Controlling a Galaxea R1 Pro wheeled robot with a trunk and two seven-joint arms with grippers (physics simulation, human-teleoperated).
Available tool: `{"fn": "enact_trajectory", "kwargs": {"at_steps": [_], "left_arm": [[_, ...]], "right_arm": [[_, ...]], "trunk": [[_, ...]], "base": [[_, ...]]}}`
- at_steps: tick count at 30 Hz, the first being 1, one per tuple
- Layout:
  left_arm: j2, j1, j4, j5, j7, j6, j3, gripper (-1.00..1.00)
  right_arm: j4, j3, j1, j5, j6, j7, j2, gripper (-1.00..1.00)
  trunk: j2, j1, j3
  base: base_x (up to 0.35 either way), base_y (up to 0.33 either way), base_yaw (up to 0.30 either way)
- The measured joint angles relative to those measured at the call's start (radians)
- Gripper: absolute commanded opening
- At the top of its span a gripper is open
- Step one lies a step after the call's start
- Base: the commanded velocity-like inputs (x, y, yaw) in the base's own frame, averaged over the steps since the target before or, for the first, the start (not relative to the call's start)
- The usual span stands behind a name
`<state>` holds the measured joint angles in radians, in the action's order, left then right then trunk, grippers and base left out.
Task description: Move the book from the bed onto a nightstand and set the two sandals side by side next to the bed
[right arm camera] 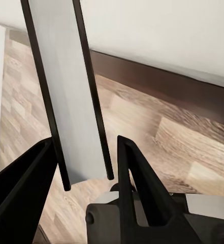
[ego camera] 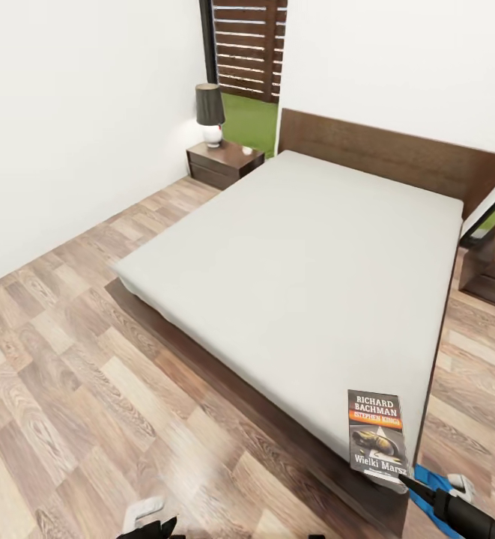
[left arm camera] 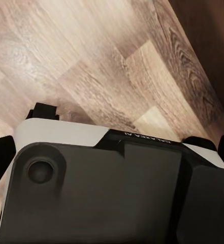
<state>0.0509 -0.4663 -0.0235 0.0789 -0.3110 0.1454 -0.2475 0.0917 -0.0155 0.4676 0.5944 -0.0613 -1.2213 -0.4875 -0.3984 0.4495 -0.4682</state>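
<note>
The book is held up over the near corner of the bed, its lower end past the mattress edge. My right gripper comes in from the lower right and is shut on that end. In the right wrist view the book stands edge-on between the two dark fingers. One blue sandal lies on the floor beside the bed corner, partly hidden under my right arm. The nightstand with its lamp stands at the bed's far left. My left gripper hangs low over the floor, its fingers wide apart.
A second dark nightstand stands at the bed's far right side. The brown headboard runs along the back wall, to the right of a slatted window. Wood-plank floor stretches wide to the bed's left. The robot's own base lies under the left wrist camera.
</note>
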Motion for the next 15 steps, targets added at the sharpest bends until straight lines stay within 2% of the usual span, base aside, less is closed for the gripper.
{"fn": "enact_trajectory", "kwargs": {"at_steps": [15], "left_arm": [[-0.002, 0.019, 0.0, 0.0, 0.0, -0.002, 0.0, 1.0]], "right_arm": [[0.0, 0.0, 0.0, 0.0, 0.0, -0.001, 0.0, -1.0]], "trunk": [[0.0, 0.0, 0.0]], "base": [[0.0, 0.0, 0.293]]}}
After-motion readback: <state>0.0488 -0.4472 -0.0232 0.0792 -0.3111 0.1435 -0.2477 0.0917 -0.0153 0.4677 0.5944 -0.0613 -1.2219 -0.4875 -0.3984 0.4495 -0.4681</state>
